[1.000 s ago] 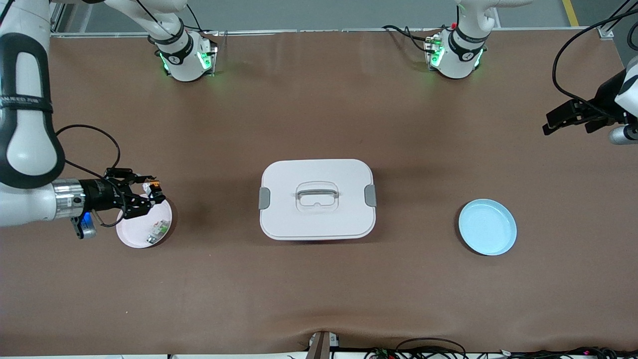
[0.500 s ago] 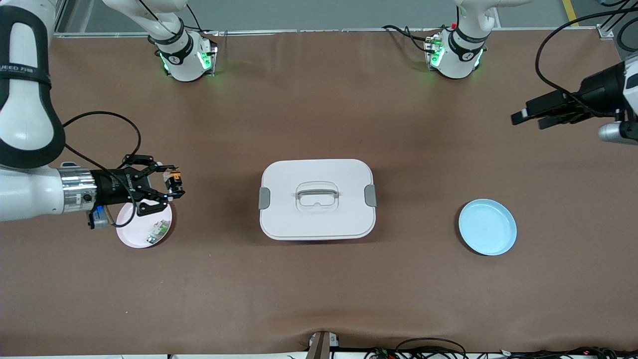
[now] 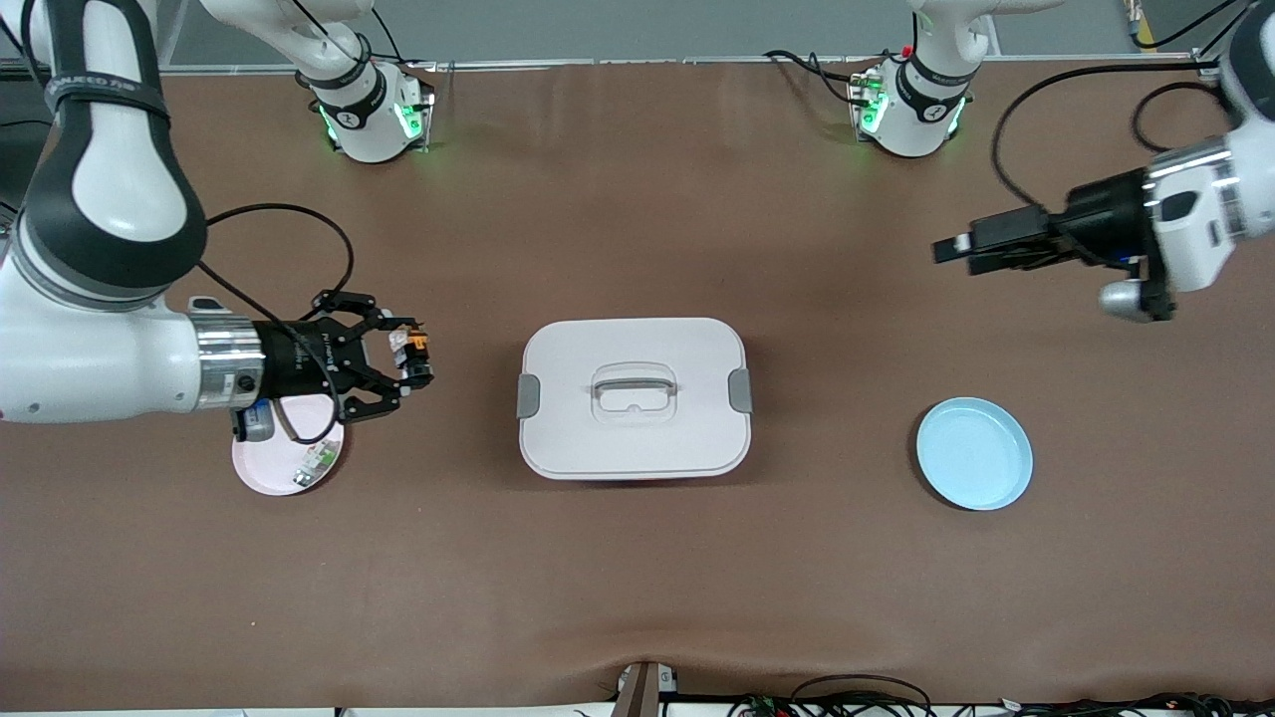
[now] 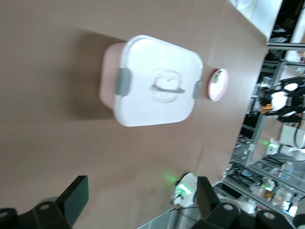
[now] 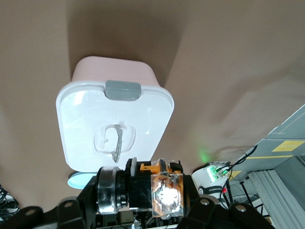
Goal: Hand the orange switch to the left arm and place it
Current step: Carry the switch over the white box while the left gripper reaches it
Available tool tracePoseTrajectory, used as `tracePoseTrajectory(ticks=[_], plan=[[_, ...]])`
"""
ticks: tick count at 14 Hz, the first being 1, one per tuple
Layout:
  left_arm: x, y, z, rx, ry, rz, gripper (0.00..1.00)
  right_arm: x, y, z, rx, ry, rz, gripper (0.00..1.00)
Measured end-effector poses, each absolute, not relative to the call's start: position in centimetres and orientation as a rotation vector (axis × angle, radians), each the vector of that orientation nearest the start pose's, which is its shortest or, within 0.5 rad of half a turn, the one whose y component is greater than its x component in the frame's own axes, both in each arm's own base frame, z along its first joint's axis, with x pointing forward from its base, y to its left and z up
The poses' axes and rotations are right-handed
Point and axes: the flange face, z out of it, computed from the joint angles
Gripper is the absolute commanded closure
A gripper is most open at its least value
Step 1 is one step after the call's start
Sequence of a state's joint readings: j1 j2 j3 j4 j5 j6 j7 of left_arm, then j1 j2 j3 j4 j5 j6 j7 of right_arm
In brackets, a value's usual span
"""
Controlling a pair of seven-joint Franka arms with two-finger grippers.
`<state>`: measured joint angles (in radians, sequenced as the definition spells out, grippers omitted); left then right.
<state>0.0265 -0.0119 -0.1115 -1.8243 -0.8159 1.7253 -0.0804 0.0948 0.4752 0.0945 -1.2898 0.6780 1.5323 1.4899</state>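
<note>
On the brown table, front view:
Box: the white box (image 3: pixel 634 398) sits at the table's middle, lid on, grey latches at both ends, handle standing up from its recess.
Right gripper: the right gripper (image 3: pixel 410 358) is up in the air over bare table between the pink plate (image 3: pixel 261 473) and the box, its fingers clamped on the orange switch (image 3: pixel 415 348).
Orange switch: held off the table, orange face showing, apart from the box.
Pink plate: toward the right arm's end of the table, partly under the right arm's wrist; small green-and-white parts (image 3: pixel 312 465) lie on it.
Left gripper: the left gripper (image 3: pixel 954 249) hangs over bare table toward the left arm's end, pointing toward the middle; nothing shows between its fingers.
Blue plate: the blue plate (image 3: pixel 974 453) lies nearer to the front camera than the table under the left gripper, well apart from the box.

Left wrist view:
Left gripper: fingers (image 4: pixel 76 197) spread wide, nothing between them.
Box: the box (image 4: pixel 152 81) lies whole in view, with the pink plate (image 4: pixel 217 84) just past one latch.
Right gripper: seen far off and small (image 4: pixel 275 98), an orange spot in its grip.

Right wrist view:
Orange switch: the switch (image 5: pixel 155 186) sits pinched between the right gripper's fingers, black body with a metal ring at one end and an orange, clear-fronted end at the other.
Box: the box (image 5: pixel 114 121) stands past the switch, one grey latch facing the camera.
Blue plate: a sliver of it (image 5: pixel 78 180) shows at the box's edge.
</note>
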Motion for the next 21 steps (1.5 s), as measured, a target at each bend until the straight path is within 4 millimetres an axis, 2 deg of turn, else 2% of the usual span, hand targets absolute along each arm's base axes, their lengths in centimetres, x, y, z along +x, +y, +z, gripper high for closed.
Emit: tracePoseTrajectory(ticks=[3, 6, 12, 14, 16, 19, 21], plan=[[54.5, -17.7, 53.3, 2.334, 0.293, -0.102, 0.0, 64.7, 20.7, 48.7, -2.069, 1.709, 0.981, 1.0], [53.1, -24.3, 50.1, 2.281, 0.426, -0.042, 0.0, 64.1, 23.1, 48.9, -2.072, 1.727, 0.986, 1.0], [50.5, -33.5, 47.2, 2.171, 0.553, -0.009, 0.0, 63.6, 25.6, 49.5, -2.068, 1.736, 0.966, 1.0], [49.2, -36.1, 46.9, 2.147, 0.596, -0.006, 0.0, 63.4, 26.9, 49.6, -2.056, 1.744, 0.945, 1.0], [48.4, -37.9, 47.6, 2.122, 0.621, -0.02, 0.0, 62.7, 29.1, 49.7, -2.074, 1.733, 0.93, 1.0], [48.0, -39.6, 48.8, 2.099, 0.607, -0.036, 0.0, 61.8, 32.3, 49.9, -2.077, 1.745, 0.886, 1.0], [47.8, -40.7, 48.7, 2.091, 0.6, -0.028, 0.0, 61.4, 33.5, 49.8, -2.085, 1.748, 0.869, 1.0]])
